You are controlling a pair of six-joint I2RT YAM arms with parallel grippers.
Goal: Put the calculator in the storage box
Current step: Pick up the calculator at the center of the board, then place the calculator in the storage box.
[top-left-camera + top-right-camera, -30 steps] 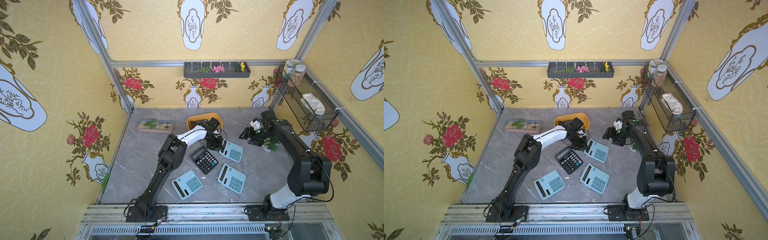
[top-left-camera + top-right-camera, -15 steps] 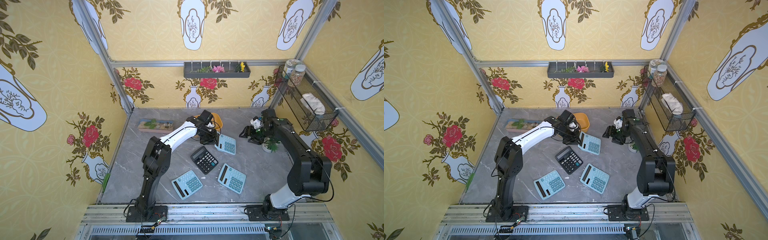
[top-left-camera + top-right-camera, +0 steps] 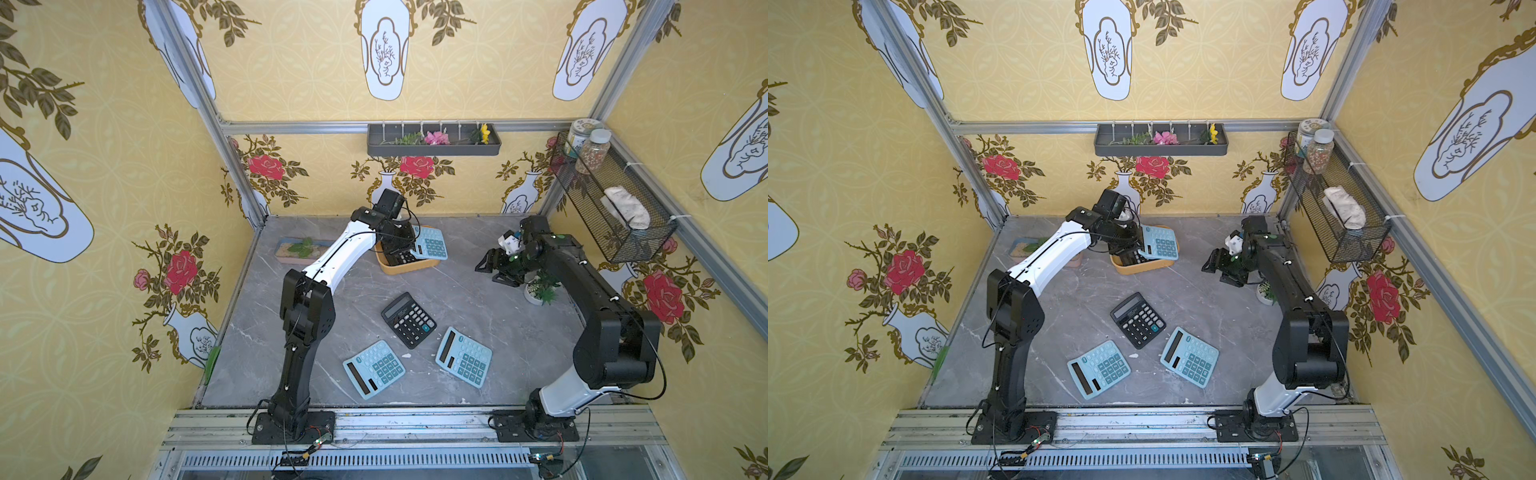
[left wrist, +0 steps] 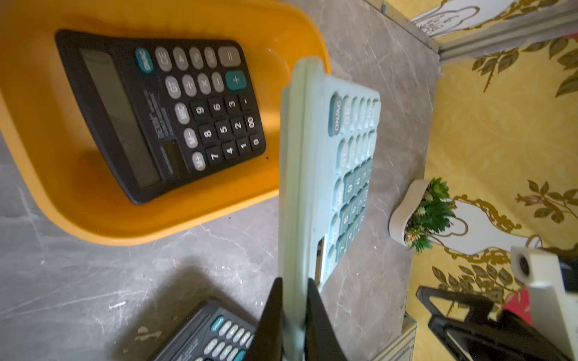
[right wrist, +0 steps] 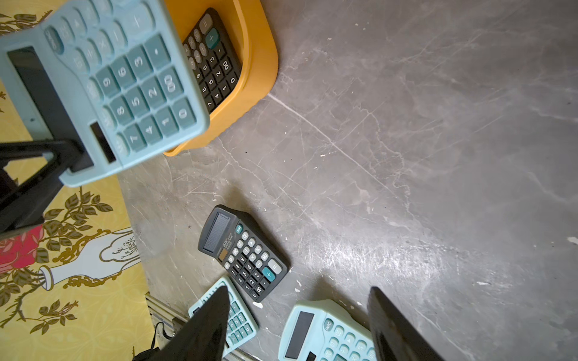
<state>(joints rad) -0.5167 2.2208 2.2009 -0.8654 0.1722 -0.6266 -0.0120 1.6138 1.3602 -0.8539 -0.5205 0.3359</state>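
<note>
Carrying light-blue calculator (image 4: pixel 316 162) by display end, left gripper (image 4: pixel 294 283) pinched tight on thin body. Calculator hangs tilted, partly over storage box (image 4: pixel 93 225), above black calculator (image 4: pixel 162 109) already lying inside. Judged light, rigid, smooth plastic, liable to pivot in so narrow an end grip; hold nearer mid-length looks steadier. Right gripper (image 5: pixel 297 312) wide open, empty, well apart above table. Second ago: same calculator low by table beside box, since lifted across.

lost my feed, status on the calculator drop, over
Left hand shut on blue calculator, above box edge, not in yet. Right hand open, empty. Black calculator already lies in box.
</note>
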